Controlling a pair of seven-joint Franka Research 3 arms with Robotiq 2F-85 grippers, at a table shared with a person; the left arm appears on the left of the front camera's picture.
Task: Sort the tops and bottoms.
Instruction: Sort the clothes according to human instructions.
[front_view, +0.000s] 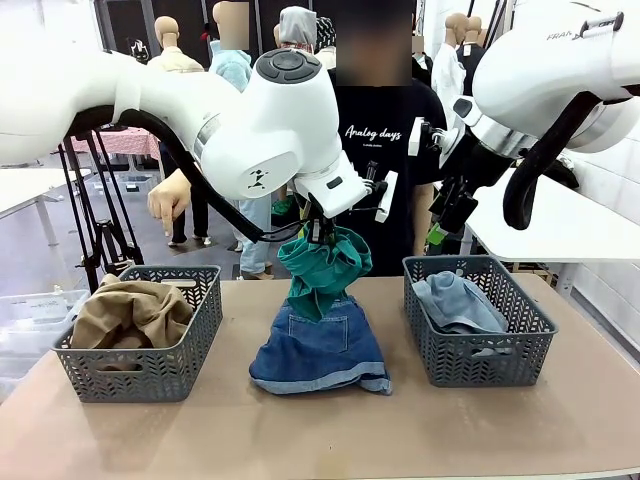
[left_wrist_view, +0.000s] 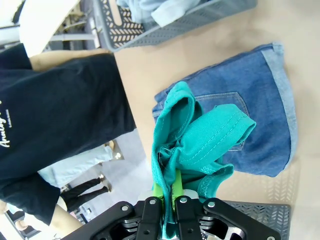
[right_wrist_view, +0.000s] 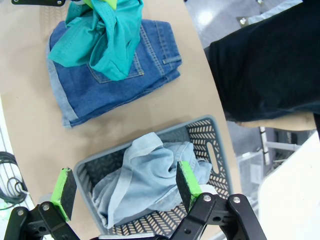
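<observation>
My left gripper (front_view: 318, 232) is shut on the teal green top (front_view: 320, 268), which hangs above the dark blue denim shorts (front_view: 320, 350) lying in the middle of the table. In the left wrist view the teal top (left_wrist_view: 200, 140) is pinched between the green pads (left_wrist_view: 159, 192), over the shorts (left_wrist_view: 260, 115). A tan top (front_view: 132, 312) fills the left basket (front_view: 145, 375). The pale grey-blue denim piece (front_view: 458, 302) lies in the right basket (front_view: 480, 350). My right gripper (right_wrist_view: 122, 189) is open, hovering above that basket (right_wrist_view: 100, 165) and the pale denim (right_wrist_view: 145, 180).
A person in a black printed T-shirt (front_view: 385, 150) stands at the far side of the table, one hand (front_view: 168, 200) hanging at the left. The tabletop (front_view: 320, 430) in front of the baskets is bare brown board.
</observation>
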